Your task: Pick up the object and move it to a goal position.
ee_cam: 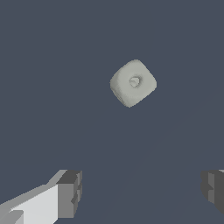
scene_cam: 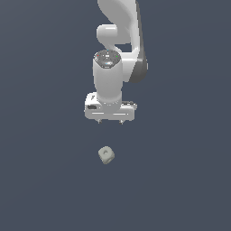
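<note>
Dark slate-blue ground (scene_cam: 40,180) fills both views, flat and plain on every side, so there is open room all around the arm. The white arm (scene_cam: 119,40) comes down from the upper edge of the exterior view. Its gripper (scene_cam: 110,122) points downward with the two fingers spread wide, and nothing is held between them. The object (scene_cam: 106,155), a pale grey-white block with rounded corners, lies on the ground at about 6 o'clock from the gripper, apart from it. In the wrist view its dimple faces the camera, and the block sits ahead of the dark fingertips (ee_cam: 70,192), not between them.
</note>
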Robot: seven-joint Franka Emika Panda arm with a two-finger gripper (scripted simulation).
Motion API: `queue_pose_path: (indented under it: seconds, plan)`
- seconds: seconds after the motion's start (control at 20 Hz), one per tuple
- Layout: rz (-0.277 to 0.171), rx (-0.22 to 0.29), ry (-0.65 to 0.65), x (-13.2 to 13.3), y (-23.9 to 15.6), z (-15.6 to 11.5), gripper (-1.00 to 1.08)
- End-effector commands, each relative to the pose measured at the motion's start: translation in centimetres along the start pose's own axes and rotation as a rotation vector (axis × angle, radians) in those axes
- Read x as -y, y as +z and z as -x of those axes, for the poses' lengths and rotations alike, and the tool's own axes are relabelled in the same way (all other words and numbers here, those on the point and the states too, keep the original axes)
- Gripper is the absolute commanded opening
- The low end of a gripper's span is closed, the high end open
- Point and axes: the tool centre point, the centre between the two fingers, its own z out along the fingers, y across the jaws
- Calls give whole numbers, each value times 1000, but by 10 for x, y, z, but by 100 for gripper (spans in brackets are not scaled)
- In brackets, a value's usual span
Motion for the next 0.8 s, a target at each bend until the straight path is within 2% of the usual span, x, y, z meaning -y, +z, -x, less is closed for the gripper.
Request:
queue_pose_path:
  seconds: [0.0,0.4,0.75]
  plan:
    - [0,0,0,0,0,0,100]
    - [12,-20,-83,27,-9,-4,100]
    - [12,-21,-87,27,-9,-4,100]
